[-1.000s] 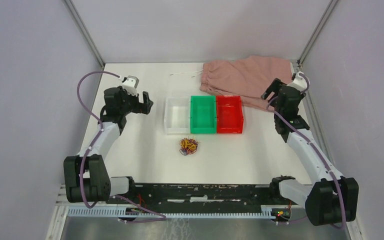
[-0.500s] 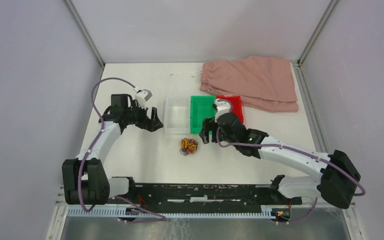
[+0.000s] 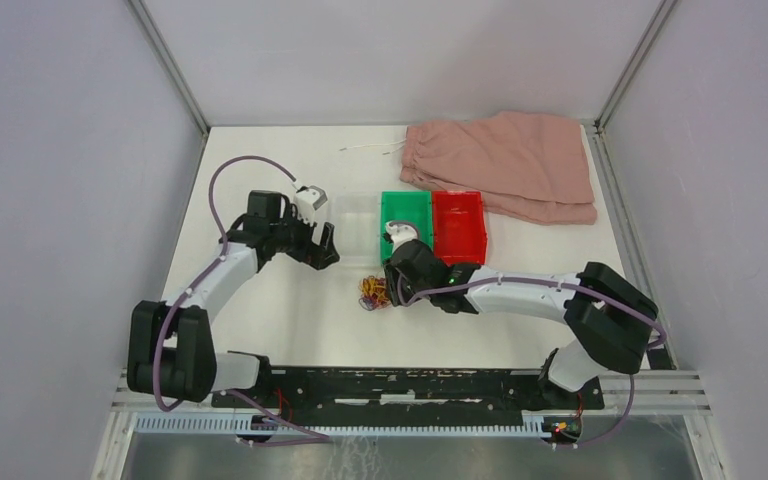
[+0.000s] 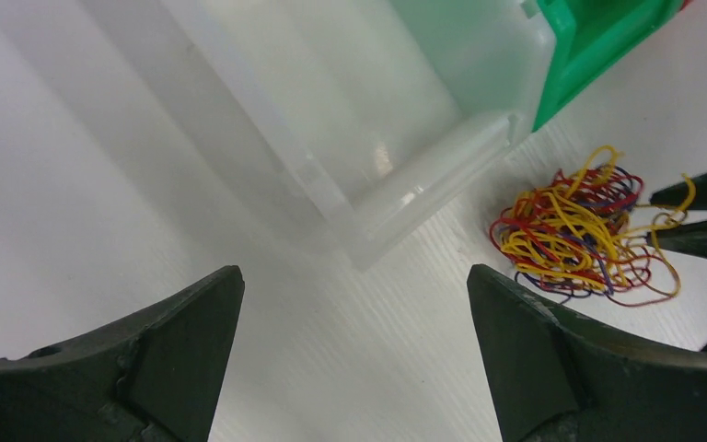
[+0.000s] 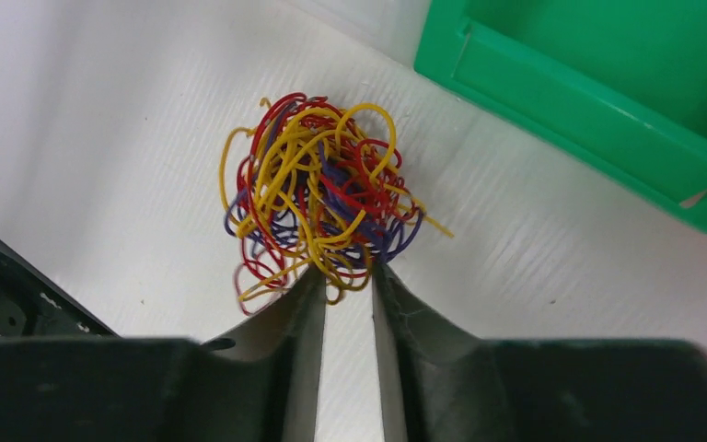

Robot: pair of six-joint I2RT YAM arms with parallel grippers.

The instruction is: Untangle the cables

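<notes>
The cables (image 3: 375, 291) are a small tangled clump of yellow, red and dark blue wires on the white table, just in front of the bins. In the right wrist view the cables (image 5: 318, 207) lie at the tips of my right gripper (image 5: 348, 272), whose jaws have drawn in to a narrow slot with a few near-edge strands between them. From above, my right gripper (image 3: 392, 290) touches the clump's right side. My left gripper (image 3: 322, 247) hovers wide open to the upper left of the clump, holding nothing. Its wrist view shows the cables (image 4: 578, 235) beyond its right finger.
A clear bin (image 3: 352, 204), a green bin (image 3: 406, 212) and a red bin (image 3: 458, 225) stand in a row behind the clump. The clear bin's corner (image 4: 423, 193) is close ahead of the left gripper. A pink cloth (image 3: 505, 165) with a white drawstring (image 3: 370, 148) lies at the back right.
My right arm swung from the far right down to the clump and its jaws narrowed on the strands. The left gripper moved right toward the clear bin, staying open.
</notes>
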